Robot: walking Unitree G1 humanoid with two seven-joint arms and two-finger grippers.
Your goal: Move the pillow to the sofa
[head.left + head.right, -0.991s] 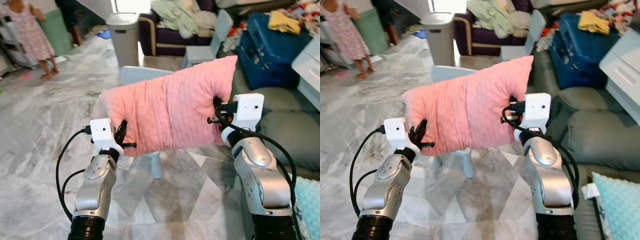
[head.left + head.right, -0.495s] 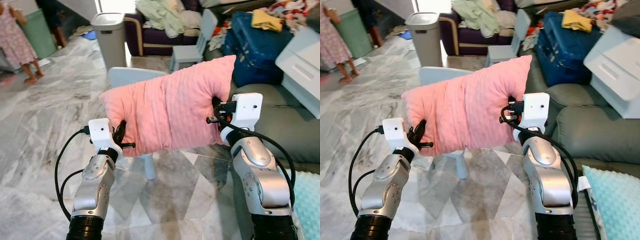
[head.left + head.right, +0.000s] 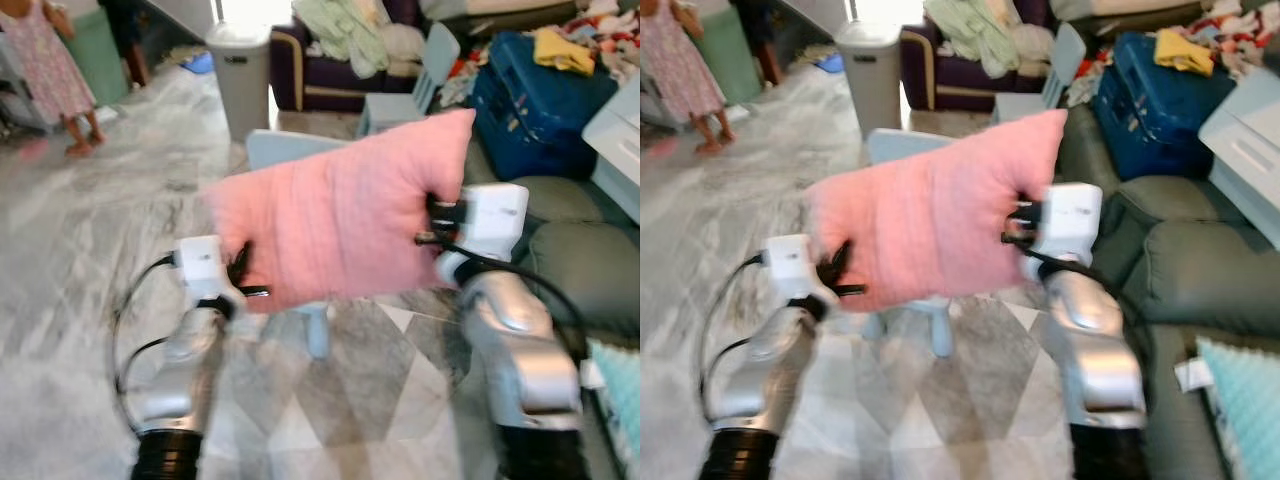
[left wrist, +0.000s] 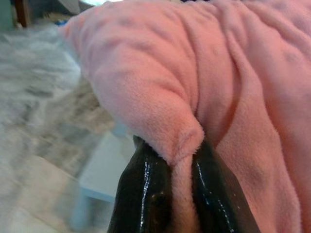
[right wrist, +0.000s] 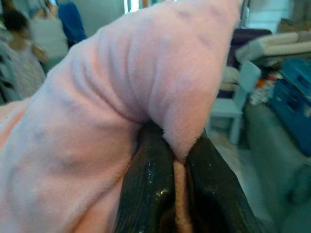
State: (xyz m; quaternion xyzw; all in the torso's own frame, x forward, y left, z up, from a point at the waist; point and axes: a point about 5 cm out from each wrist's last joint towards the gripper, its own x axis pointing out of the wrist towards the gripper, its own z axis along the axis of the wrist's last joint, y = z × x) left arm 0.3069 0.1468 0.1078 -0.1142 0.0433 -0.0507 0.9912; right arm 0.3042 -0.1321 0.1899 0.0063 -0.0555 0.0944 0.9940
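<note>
1. Pink pillow (image 3: 345, 225) held in the air betw. both grippers, above a marble floor (image 3: 90, 290).
2. Left gripper (image 4: 181, 167): fingers (image 4: 146, 194) pinched tight on a pillow edge.
3. Right gripper (image 5: 177, 170): fingers (image 5: 146, 184) clamped on the opposite edge.
4. Grey sofa (image 3: 1185, 260) just beside the right fingers; person in a pink dress (image 3: 45, 65) well beyond the left ones.

Grey marble floor (image 3: 90, 260) with a small pale blue chair (image 3: 285, 150) standing on it, a grey bin (image 3: 240, 75) further back, a pale blue chair (image 3: 405, 95) beside a blue suitcase (image 3: 540, 105), and a person (image 3: 50, 70) standing far left.
</note>
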